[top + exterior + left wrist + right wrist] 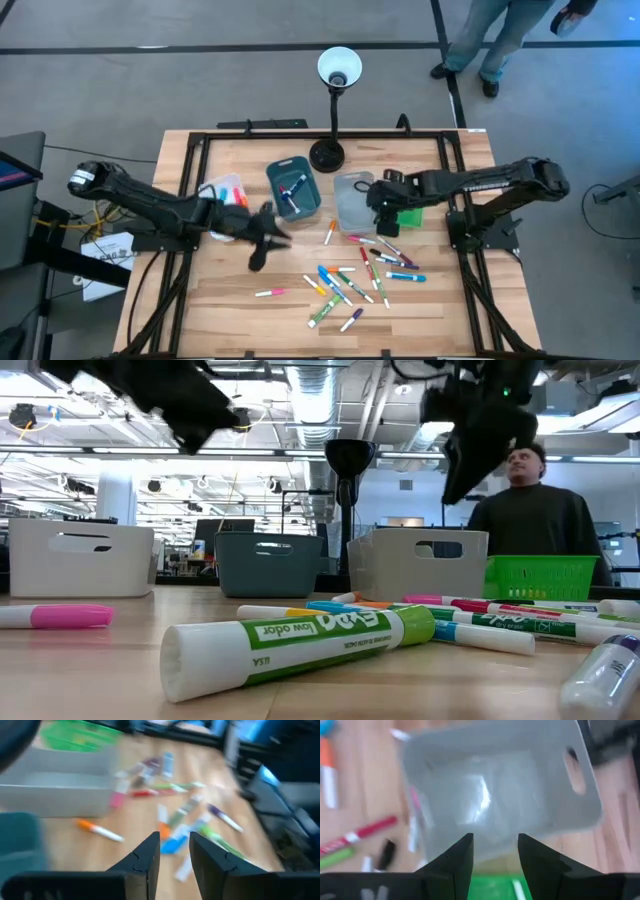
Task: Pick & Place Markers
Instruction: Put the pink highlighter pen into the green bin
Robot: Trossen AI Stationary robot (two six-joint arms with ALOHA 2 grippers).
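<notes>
Bins (294, 190): four. Markers (345, 285): roughly twenty. Both grippers' fingers (465, 855) parted, empty.

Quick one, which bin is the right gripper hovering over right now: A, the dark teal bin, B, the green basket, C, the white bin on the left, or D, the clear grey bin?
D: the right gripper sits above the clear grey bin in the high view, and its wrist view looks straight down into that bin between open, empty fingers.
</notes>
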